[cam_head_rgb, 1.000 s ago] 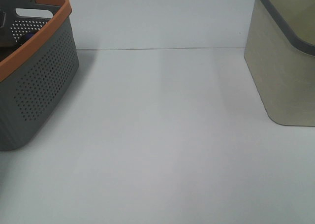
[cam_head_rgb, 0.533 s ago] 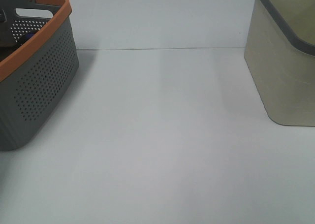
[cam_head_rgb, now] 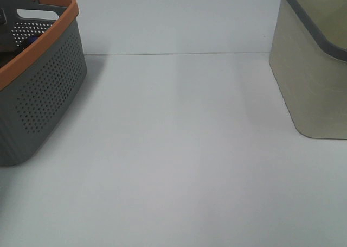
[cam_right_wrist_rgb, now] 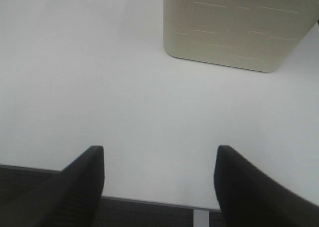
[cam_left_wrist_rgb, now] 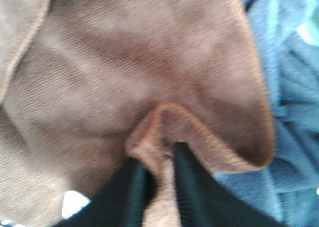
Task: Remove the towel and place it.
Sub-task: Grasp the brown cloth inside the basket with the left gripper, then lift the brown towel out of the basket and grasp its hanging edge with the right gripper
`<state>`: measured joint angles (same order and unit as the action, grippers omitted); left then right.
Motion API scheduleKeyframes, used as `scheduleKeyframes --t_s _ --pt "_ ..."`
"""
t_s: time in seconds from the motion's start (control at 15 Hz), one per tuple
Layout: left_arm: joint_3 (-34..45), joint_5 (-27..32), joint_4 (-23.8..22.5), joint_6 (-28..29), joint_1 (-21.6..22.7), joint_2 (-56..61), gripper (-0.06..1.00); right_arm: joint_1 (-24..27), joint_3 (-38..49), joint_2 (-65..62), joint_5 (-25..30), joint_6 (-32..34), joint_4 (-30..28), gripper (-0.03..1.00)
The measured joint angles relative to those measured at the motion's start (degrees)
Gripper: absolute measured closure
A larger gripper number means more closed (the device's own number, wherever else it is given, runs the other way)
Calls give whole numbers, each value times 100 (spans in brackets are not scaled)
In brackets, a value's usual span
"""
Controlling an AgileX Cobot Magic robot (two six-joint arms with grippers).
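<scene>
The reddish-brown towel (cam_left_wrist_rgb: 124, 72) fills the left wrist view, lying over blue cloth (cam_left_wrist_rgb: 294, 102). My left gripper (cam_left_wrist_rgb: 158, 179) is shut on a pinched fold of the towel, the black fingers (cam_left_wrist_rgb: 187, 182) close together on the hem. In the exterior high view neither the towel nor the left gripper shows; both lie inside the grey basket with the orange rim (cam_head_rgb: 38, 89) at the left. My right gripper (cam_right_wrist_rgb: 159, 182) is open and empty above the white table's near edge, facing the beige basket (cam_right_wrist_rgb: 234, 27).
The beige basket with a grey rim (cam_head_rgb: 317, 68) stands at the right of the white table (cam_head_rgb: 179, 149). The grey perforated basket stands at the left edge. A wall line runs along the back.
</scene>
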<state>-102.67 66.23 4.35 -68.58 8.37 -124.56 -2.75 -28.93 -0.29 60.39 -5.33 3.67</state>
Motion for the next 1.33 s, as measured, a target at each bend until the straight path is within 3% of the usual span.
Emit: scheduleKeyframes --t_s 0.13,0.47,0.73,1.13,1.33 --pt "0 -189 -63 11 0 0 94 0 0 0 0 0 0 32" --pt "0 -321 -57 34 -281 0 94 0 0 0 0 0 0 32" --pt "-69 -281 -332 900 -561 344 94 0 0 0 0 0 0 32" --pt "-561 292 -470 2166 -561 1536 94 0 0 0 0 0 0 32" --pt "-561 309 -367 2206 -561 2361 94 0 0 0 0 0 0 32"
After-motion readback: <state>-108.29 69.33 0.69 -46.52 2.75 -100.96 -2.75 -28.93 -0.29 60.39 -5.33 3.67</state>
